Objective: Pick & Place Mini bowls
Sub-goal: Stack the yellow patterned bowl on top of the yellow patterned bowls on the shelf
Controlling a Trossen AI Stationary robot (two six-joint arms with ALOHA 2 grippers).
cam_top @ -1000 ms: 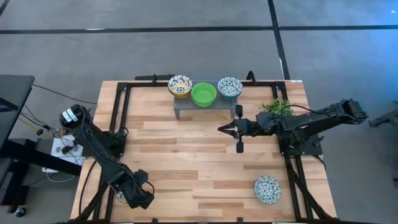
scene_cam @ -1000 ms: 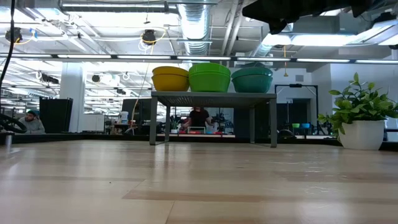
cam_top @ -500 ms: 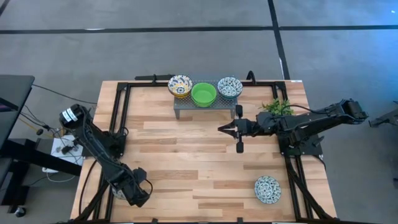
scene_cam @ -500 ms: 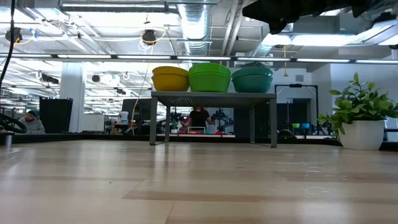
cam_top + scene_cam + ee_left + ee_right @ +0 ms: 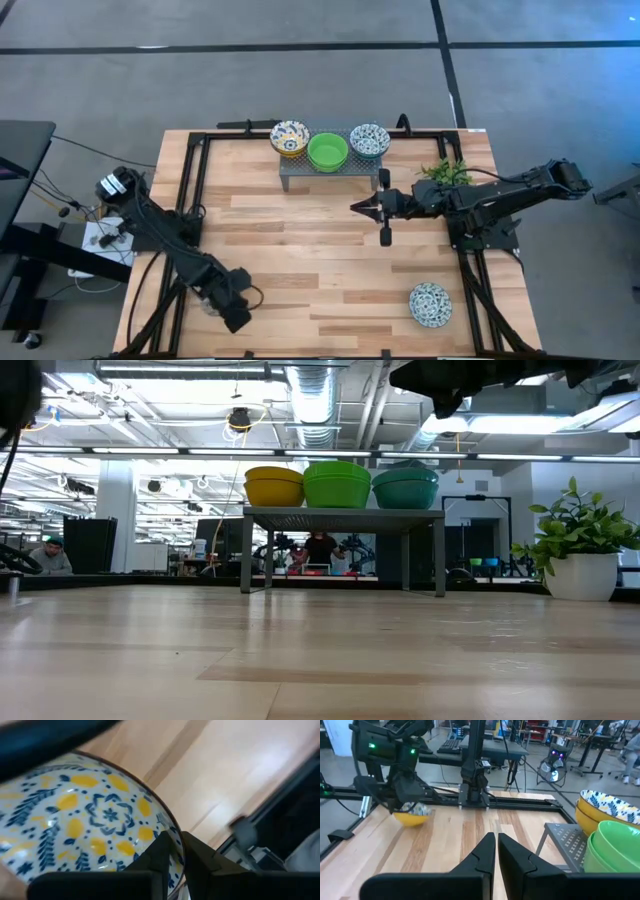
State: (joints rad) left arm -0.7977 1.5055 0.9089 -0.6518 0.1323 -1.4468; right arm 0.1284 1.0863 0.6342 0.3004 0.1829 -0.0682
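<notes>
1. At the near-left corner of the table [image 5: 300, 250], I had the left gripper [image 5: 176, 851] clamped on the rim of a yellow-and-blue patterned bowl [image 5: 85, 825], one finger on each side of the rim.
2. Right gripper [image 5: 356, 207] hung mid-table in front of the rack [image 5: 330, 172], fingers pressed together, empty.
3. On the rack sat three stacks of bowls in a row: yellow patterned [image 5: 289, 137], green [image 5: 327, 151], blue patterned [image 5: 369, 140].
4. One more blue patterned bowl [image 5: 430, 304] sat at near-right on the table.
5. Plant [image 5: 443, 172] stood just right of the rack.
</notes>
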